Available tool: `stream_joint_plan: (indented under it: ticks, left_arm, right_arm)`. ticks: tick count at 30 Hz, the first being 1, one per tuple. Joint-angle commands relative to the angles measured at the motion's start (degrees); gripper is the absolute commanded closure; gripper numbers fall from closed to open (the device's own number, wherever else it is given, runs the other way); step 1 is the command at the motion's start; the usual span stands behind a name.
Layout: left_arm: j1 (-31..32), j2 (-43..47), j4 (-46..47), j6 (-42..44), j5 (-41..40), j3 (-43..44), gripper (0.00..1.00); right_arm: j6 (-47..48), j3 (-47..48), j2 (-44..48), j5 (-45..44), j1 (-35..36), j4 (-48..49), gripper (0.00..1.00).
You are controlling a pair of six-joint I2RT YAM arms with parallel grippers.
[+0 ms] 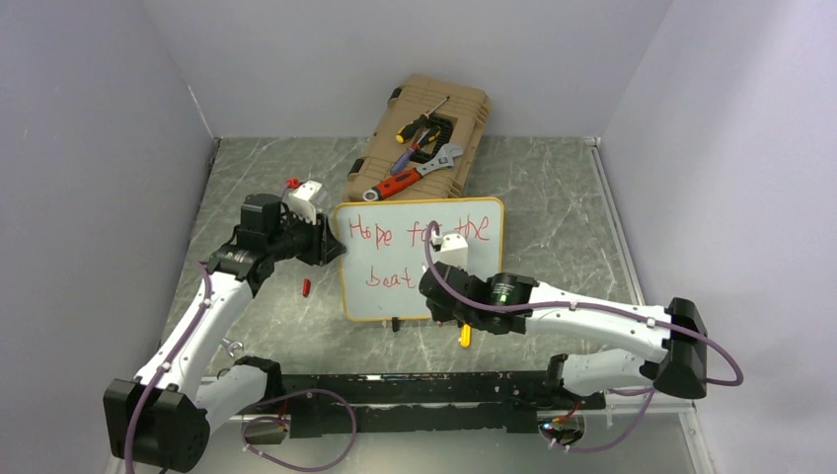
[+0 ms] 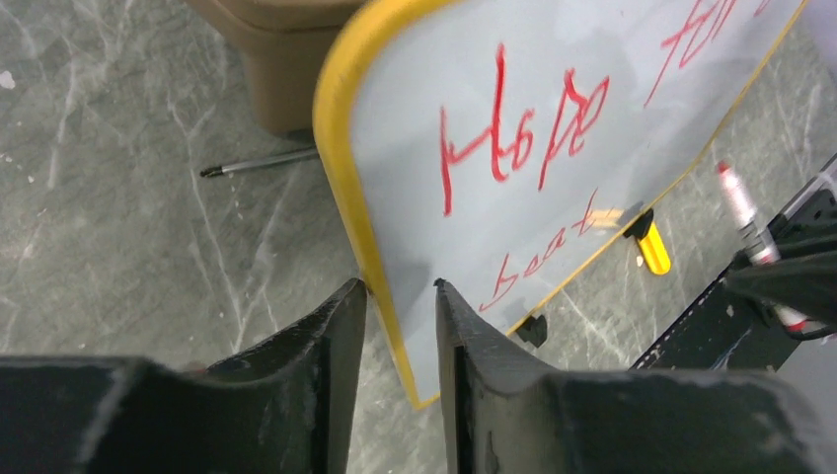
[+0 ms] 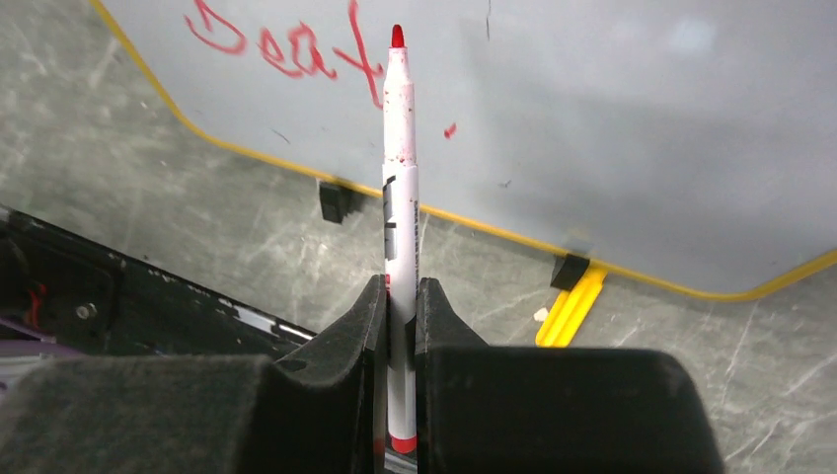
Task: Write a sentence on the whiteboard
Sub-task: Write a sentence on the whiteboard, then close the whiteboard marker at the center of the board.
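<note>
The whiteboard (image 1: 380,304) stands mid-frame in the top view, its long axis running left to right and its face tilted up toward the camera. The sentence (image 1: 380,235) follows that axis in two red lines. The left gripper (image 2: 400,288) is open beside the board's yellow left edge. The right gripper (image 3: 400,291) grasps a red marker (image 3: 400,148), tip pointing at the board's lower part. A tan tool case (image 1: 422,138) sits at upper centre.
</note>
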State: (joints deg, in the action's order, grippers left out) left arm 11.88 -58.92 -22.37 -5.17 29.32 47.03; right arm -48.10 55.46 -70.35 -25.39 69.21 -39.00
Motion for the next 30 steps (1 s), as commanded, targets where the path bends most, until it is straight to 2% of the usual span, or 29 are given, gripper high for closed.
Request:
stream_joint_plan:
  ticks: [1, 6, 7, 8, 11, 16, 19, 21, 26, 30]
  left_arm:
    - [0.7, 3.4, -5.5, -1.8, -2.8, 2.6, 0.56]
    - [0.7, 7.3, -10.9, -5.4, -7.3, 4.4, 0.34]
    - [0.7, 8.2, -12.4, -6.1, -8.1, 5.2, 0.17]
    - [0.7, 9.0, -14.1, -6.9, -9.1, 6.5, 0.11]
    - [0.7, 10.7, -19.7, -9.7, -15.1, 10.5, 0.09]
    - [0.2, 6.9, -30.5, -17.2, -28.5, 15.9, 0.18]
    - [-2.0, 3.7, -34.0, -21.7, -33.7, 15.1, 0.35]
    - [-5.0, 3.3, -32.8, -23.3, -32.9, 13.0, 0.4]
    - [-13.3, -1.0, -27.1, -24.8, -24.6, 5.6, 0.43]
    - [-13.5, -8.5, -25.1, -22.9, -22.9, 4.4, 0.58]
  right_arm:
    - [4.7, 4.4, 2.3, -5.5, 0.0, 0.5, 1.0]
    - [7.4, 5.6, 4.0, -6.7, -1.3, 1.5, 1.0]
    - [8.0, 5.8, 4.4, -6.8, -1.9, 1.9, 1.0]
    - [8.5, 5.9, 4.9, -6.8, -2.4, 2.3, 1.0]
    - [10.0, 5.9, 6.7, -6.7, -4.2, 3.7, 1.0]
    - [11.1, 5.2, 10.2, -7.6, -5.6, 5.3, 1.0]
    - [11.1, 4.8, 12.3, -8.2, -5.7, 5.5, 1.0]
    - [10.8, 4.2, 13.5, -8.4, -5.7, 5.8, 1.0]
    - [9.7, 1.2, 17.2, -8.2, -5.7, 8.5, 1.0]
    - [8.5, -0.7, 19.4, -8.0, -5.7, 9.7, 1.0]
